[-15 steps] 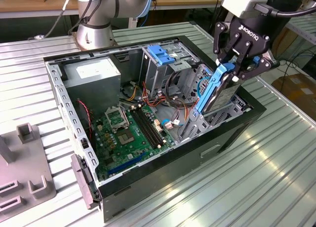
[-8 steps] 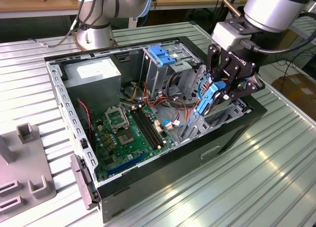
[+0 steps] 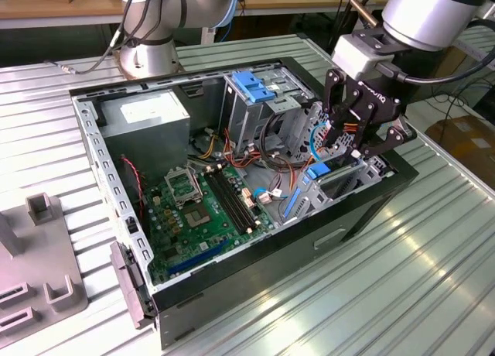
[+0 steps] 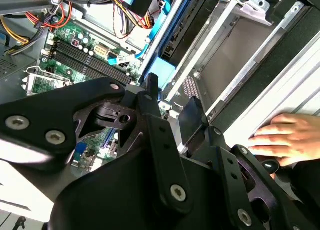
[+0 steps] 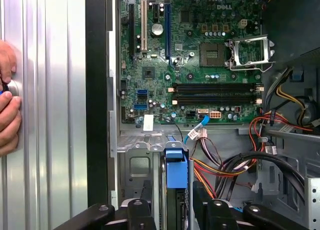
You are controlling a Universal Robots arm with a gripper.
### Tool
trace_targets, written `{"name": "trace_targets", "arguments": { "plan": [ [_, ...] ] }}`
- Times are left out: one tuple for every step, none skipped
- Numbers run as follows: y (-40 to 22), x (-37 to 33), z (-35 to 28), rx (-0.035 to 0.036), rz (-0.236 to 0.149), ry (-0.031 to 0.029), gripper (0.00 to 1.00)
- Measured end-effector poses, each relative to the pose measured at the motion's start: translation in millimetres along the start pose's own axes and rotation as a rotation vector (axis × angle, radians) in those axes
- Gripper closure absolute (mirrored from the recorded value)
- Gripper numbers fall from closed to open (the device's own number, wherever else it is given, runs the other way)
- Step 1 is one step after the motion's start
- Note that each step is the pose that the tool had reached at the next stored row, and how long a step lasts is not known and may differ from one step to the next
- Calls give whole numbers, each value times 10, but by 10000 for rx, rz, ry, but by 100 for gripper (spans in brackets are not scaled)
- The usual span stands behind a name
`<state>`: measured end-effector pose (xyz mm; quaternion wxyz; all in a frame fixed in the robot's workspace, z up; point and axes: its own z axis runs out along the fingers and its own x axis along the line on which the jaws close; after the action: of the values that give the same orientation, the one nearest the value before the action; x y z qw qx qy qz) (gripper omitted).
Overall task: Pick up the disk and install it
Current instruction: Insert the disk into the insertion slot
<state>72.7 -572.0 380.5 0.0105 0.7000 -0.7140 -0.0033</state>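
The pincer [image 5: 174, 204] is spread, one finger on either side of the disk [image 5: 176, 172]. The disk stands on edge in the metal bay of the open computer case [image 3: 255, 263]. A person's hand [image 4: 287, 137] rests on the desk [image 5: 50, 115] beside the case.

The disk [image 5: 176, 176] stands on edge in the bay [image 5: 134, 170], thin side up. A blue plastic tab caps its near end, and a blue rail runs along its dark, narrow body. Its label does not face the cameras. How deep it sits in the bay cannot be told.
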Motion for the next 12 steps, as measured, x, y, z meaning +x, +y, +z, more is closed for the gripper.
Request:
{"name": "trace_targets", "arguments": {
  "plan": [
    [0,0,0,0,-1,0,57],
    [0,0,0,0,0,1,64],
    [0,0,0,0,0,0,70],
    [0,0,1,0,0,0,76],
    [0,0,1,0,-1,1,76],
    [0,0,1,0,0,0,82],
    [0,0,2,0,0,0,90],
    [0,0,3,0,0,0,90],
    [0,0,3,0,0,0,90],
    [0,0,3,0,0,1,90],
    [0,0,4,0,0,0,90],
    [0,0,4,0,0,0,90]
  ]
}}
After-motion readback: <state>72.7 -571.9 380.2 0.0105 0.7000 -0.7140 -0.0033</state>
